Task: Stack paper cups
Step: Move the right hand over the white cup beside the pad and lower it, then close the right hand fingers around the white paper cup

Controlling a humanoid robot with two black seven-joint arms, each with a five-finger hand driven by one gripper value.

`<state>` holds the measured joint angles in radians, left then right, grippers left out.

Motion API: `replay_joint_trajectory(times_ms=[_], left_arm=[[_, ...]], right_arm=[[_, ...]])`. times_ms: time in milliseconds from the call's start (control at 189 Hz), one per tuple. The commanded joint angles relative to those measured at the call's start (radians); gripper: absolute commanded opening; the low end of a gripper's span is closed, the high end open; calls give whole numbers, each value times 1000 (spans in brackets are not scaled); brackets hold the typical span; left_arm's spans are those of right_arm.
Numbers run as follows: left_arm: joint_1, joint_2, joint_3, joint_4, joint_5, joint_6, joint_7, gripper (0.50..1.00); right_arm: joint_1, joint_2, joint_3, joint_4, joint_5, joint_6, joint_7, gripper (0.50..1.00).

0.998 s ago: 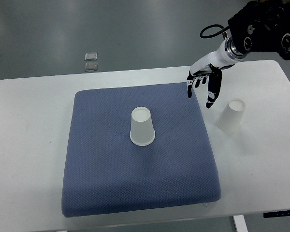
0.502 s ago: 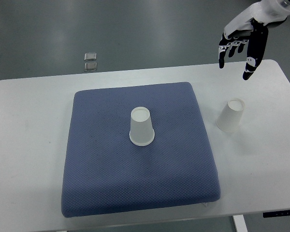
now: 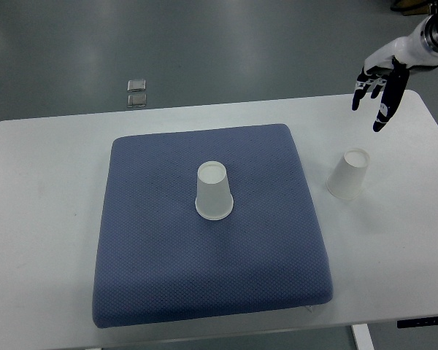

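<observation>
While nothing is held: both cups wait unstacked.
Right hand: the right hand (image 3: 379, 91) hangs above the counter's (image 3: 44, 219) far right corner, fingers loose and pointing down, gripping nothing.
Left hand: out of view.
Key relation: the side cup (image 3: 349, 175) lies nearer the robot and slightly left of that hand, well apart from it; as I judge it, the hand must come down and toward the robot to reach it.
Axis: this cup stands mouth down, upright or nearly so, base up.
Nearer arm: the right, the only one showing.
Cups: two, the side cup on bare counter just beside the pad's (image 3: 153, 277) right edge, and the middle cup (image 3: 214, 191) mouth down mid-pad.
Pad: one, blue.
Other: two small clear squares (image 3: 137, 92) on the floor beyond the counter.
</observation>
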<state>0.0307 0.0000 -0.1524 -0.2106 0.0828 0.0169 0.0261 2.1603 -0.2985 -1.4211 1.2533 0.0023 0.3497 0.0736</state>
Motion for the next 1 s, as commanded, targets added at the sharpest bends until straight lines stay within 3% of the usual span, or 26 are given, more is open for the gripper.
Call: replay_joint_trajectory(times_ms=[0,634,993], left_arm=[[0,0,1,2,-2,0,0,1000],[0,0,1,7,0,1,2,1000],[0,0,-1,3,0,1,2,1000]], right_arm=[[-91,9,-12,-37,48,-57,-1,913],[-370,134,5,-134,177,-264,-1,909],[-447,157,7,-175,177,-305,-1,907]])
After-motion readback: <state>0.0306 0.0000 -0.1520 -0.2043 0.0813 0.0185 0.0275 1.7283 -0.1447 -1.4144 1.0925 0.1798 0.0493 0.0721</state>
